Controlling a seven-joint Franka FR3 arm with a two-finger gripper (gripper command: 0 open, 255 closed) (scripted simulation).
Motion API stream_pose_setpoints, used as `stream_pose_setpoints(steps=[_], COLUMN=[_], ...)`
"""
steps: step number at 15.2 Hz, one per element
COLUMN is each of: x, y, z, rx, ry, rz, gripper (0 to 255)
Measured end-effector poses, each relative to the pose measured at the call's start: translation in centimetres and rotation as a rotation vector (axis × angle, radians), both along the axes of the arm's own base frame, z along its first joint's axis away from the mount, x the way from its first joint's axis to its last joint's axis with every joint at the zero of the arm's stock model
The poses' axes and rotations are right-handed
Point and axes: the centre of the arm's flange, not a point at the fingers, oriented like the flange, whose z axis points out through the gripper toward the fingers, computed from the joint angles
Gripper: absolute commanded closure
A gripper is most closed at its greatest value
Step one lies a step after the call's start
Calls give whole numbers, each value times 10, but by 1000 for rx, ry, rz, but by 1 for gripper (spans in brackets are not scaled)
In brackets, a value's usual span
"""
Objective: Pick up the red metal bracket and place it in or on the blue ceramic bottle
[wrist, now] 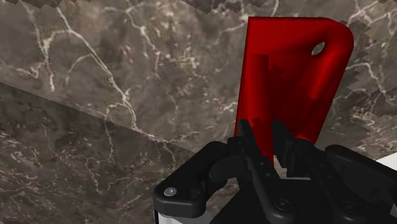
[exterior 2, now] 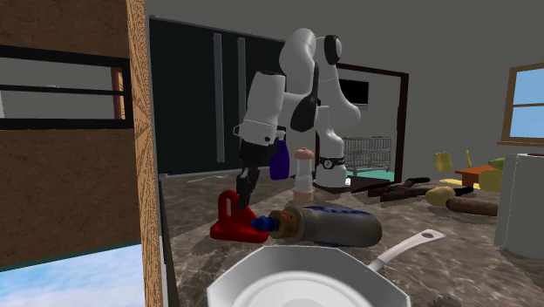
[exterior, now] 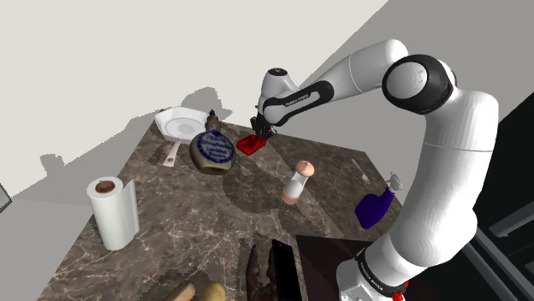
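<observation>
Nearest you in the second exterior view, the white pan (exterior 2: 305, 288) is sitting just in front of the blue-grey bottle (exterior 2: 336, 225). That bottle is lying on its side on the dark marble counter (exterior: 188, 214), with its blue-capped neck pointing at the red bracket (exterior 2: 231, 222) just beside it. Your gripper (wrist: 266, 130) is reaching down on the bracket's far side from the bottle, its fingers drawn narrow and pinching the bracket's upright flange while the base is resting on the counter. Behind the bottle, toward the stand, a shaker (exterior: 297, 182) and a purple spray bottle (exterior: 375, 208) are standing. A paper towel roll (exterior: 113, 209) is standing well apart from the bottle.
</observation>
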Motion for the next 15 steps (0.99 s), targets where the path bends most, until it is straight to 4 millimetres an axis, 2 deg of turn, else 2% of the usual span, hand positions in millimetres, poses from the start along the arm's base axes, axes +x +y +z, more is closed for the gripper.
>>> stream_pose_setpoints(steps=[5,15], x=[0,-1], y=[1,0], z=[4,54], rx=[0,0], ry=[4,6], rz=[-1,-1], gripper=[255,255])
